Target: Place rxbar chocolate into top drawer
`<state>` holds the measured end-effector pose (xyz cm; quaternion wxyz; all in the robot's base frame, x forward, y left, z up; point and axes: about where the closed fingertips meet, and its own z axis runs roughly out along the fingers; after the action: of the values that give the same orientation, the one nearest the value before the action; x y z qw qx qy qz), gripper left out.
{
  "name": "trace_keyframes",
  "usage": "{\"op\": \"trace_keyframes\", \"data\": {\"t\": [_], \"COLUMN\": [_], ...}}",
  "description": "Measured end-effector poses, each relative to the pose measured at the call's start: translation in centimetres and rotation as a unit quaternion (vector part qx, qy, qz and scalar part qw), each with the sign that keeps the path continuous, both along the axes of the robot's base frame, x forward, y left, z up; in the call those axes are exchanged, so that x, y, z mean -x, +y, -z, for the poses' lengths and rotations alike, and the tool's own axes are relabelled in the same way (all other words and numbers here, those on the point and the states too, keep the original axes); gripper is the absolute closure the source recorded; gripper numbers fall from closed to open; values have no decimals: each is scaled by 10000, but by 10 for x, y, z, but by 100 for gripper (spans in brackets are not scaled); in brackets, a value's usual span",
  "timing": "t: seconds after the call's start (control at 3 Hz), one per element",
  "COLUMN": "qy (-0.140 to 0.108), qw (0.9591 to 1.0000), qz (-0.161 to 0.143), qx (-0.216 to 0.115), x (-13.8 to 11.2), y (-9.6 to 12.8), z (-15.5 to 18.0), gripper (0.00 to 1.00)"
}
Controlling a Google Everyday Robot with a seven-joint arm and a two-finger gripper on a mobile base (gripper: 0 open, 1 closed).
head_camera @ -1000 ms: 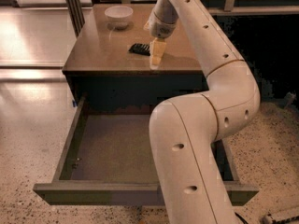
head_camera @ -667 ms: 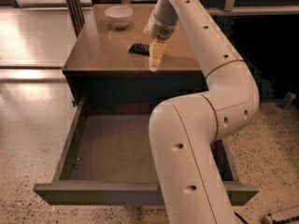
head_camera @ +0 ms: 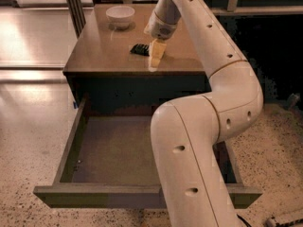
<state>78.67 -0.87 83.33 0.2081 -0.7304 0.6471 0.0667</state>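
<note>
Brown wooden top drawer (head_camera: 113,150) stands pulled well out from the cabinet below the counter (head_camera: 99,51), its plain front panel nearest the camera. Its flat grey-brown bottom shows on the left and in the middle. The right part of the drawer is hidden behind the robot's thick cream arm (head_camera: 208,141), which rises from the lower edge of the view, bends at the right, and reaches back over the counter. On the counter, a white bowl (head_camera: 120,16) sits at the far edge, left of centre and upright; what it holds cannot be made out. The rxbar chocolate (head_camera: 139,49) lies flat on the counter top, a small black bar nearer the front edge than the bowl and well apart from it, not in the drawer. The tool (head_camera: 154,63), yellowish, points down at the counter just beside the bar's right end, close enough that touching or apart cannot be told. The tool is spread open, and it does not visibly pinch the bar. Pale speckled floor (head_camera: 28,141) lies left of the cabinet, and dark posts (head_camera: 73,4) stand behind the counter's far left corner.
</note>
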Motion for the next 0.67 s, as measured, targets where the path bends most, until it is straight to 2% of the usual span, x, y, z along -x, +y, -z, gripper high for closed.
{"op": "trace_keyframes", "data": {"t": [0.33, 0.67], "qy": [150, 409], "qw": [9999, 9991], "qz": [26, 125], "qx": [-42, 16], "x": [0, 6], "y": [7, 10], "z": [11, 22], "gripper": [0, 0]}}
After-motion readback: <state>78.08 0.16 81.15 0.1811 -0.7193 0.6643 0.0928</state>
